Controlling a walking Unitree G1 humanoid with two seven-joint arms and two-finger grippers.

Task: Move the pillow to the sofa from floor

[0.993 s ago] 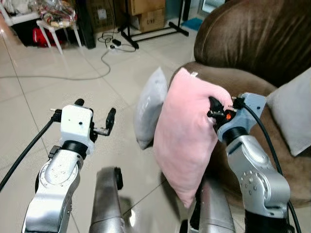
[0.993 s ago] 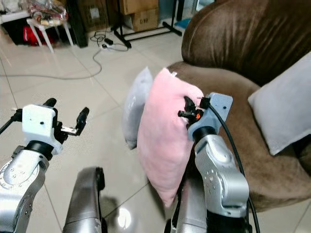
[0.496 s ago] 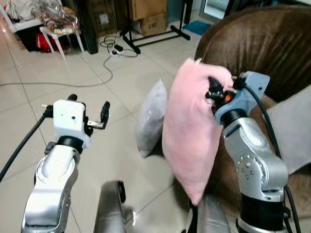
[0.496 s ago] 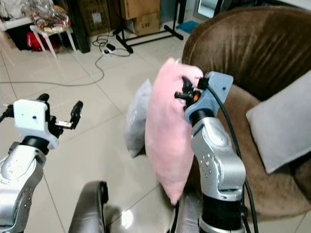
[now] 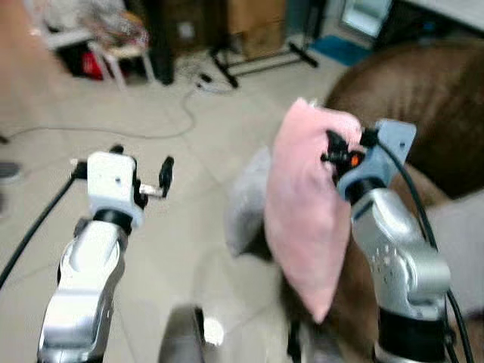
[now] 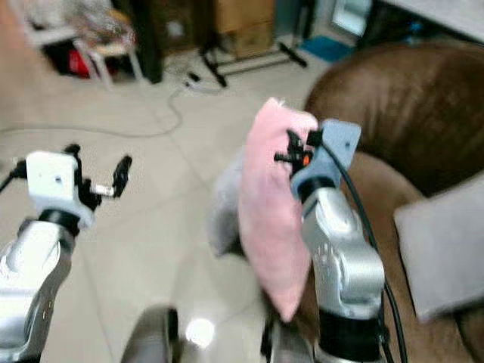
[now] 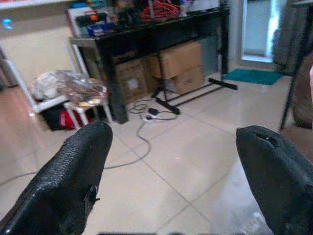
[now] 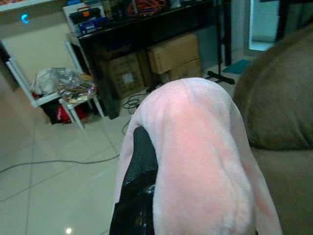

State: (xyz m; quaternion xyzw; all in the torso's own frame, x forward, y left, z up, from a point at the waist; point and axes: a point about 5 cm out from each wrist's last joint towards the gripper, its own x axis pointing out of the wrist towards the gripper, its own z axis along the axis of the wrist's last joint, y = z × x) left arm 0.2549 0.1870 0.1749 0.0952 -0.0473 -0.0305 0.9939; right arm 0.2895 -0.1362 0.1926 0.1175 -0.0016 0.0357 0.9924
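My right gripper (image 5: 330, 156) is clenched on the top edge of the pink pillow (image 5: 302, 219), which hangs in the air in front of me, clear of the tiled floor (image 5: 189, 136) and just beside the front of the brown sofa (image 5: 412, 98). In my right wrist view one black finger (image 8: 139, 191) presses into the pillow's soft fabric, with the sofa's brown back rising close behind it. A grey pillow (image 5: 246, 200) leans on the floor against the sofa's base, partly hidden behind the pink one, and another pale cushion (image 6: 442, 253) rests on the sofa seat. My left gripper (image 5: 144, 185) is raised over the bare tiles, well apart from the pillow, its two fingers spread wide and holding nothing. Farther back I see a grey cable (image 5: 98, 132) trailing across the floor, a black stand (image 5: 261, 57), cardboard boxes (image 7: 178, 66) and a small white table (image 7: 80, 100).
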